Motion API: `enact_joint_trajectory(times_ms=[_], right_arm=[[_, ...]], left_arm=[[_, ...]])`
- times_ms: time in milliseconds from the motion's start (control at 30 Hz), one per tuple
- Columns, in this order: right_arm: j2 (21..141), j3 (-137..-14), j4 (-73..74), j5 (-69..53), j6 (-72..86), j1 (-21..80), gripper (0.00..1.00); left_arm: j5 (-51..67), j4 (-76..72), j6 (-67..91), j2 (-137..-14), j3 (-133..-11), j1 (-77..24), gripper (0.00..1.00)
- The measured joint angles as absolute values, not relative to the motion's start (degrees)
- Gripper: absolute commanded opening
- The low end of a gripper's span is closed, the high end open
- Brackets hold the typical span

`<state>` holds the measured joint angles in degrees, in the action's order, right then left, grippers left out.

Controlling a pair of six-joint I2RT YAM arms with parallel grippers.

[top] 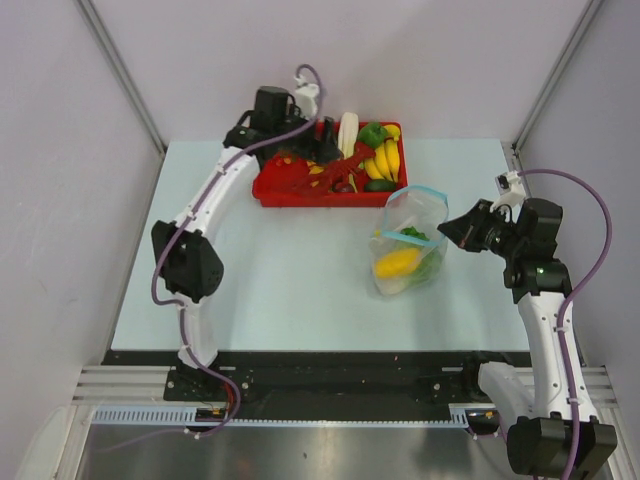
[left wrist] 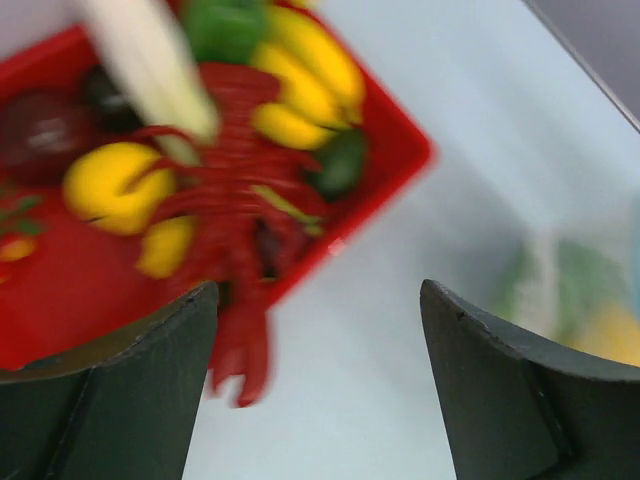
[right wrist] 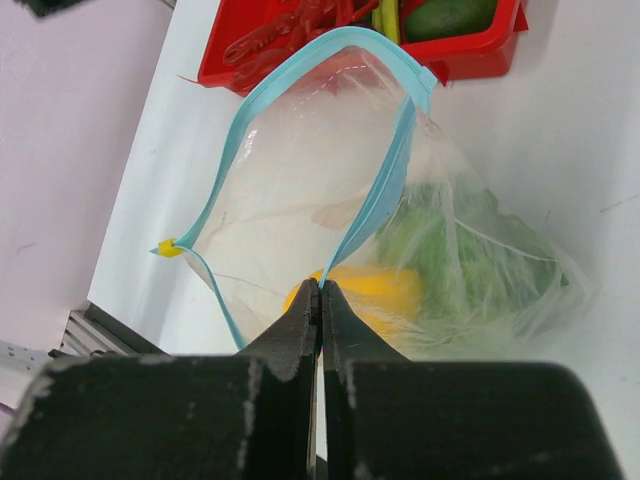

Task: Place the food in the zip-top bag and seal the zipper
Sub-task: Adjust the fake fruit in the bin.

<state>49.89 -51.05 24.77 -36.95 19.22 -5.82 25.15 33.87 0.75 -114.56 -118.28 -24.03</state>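
Your left hand [left wrist: 318,300] shows two dark fingers [left wrist: 150,380] standing wide apart with nothing between them, only pale worktop [left wrist: 480,120]. Beyond them the red tray [left wrist: 400,150] is blurred: a round yellow fruit [left wrist: 115,185], bananas [left wrist: 300,85], a green piece [left wrist: 225,28] and a red clawed toy [left wrist: 235,200] hanging over its rim. At the right edge you see the zip-top bag [left wrist: 580,300], hazy, with green and yellow inside.

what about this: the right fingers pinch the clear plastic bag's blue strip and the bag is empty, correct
Not empty: the right wrist view shows a yellow toy fruit and a green leafy toy inside the clear plastic bag. The right fingers do pinch its blue strip.
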Motion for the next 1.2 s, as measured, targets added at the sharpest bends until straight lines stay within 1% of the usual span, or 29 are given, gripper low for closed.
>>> enact_joint_trajectory(times_ms=[100, 167, 300, 533, 733, 967, 1200], right_arm=[[49.9, -51.0, 24.8, -36.9, 19.2, -5.9, 0.0], [50.0, -50.9, 24.8, -36.9, 19.1, -5.9, 0.0], [50.3, -50.8, 24.8, -36.9, 18.5, -6.0, 0.0], [50.3, -50.5, 25.0, -36.6, 17.9, -6.1, 0.0], [50.3, -50.2, 25.0, -35.3, 17.9, -6.1, 0.0], [51.0, -50.0, 25.0, -34.8, 17.9, -6.2, 0.0], [51.2, -49.9, 24.9, -34.7, 17.9, -6.6, 0.0]], left_arm=[[20.5, 29.5, 4.1, -117.3, -118.6, -18.0, 0.85], [15.9, 28.1, 6.4, -121.5, -121.4, -15.5, 0.85], [11.4, 24.2, 9.5, -130.2, -126.0, -14.3, 0.84], [11.0, 18.1, 14.7, -140.0, -126.3, -15.6, 0.84], [11.8, 15.7, 19.2, -147.7, -134.1, -16.0, 0.84], [10.3, 14.7, 19.4, -151.2, -138.3, -16.4, 0.82], [7.2, 16.5, 17.8, -152.2, -139.8, -16.8, 0.82]])
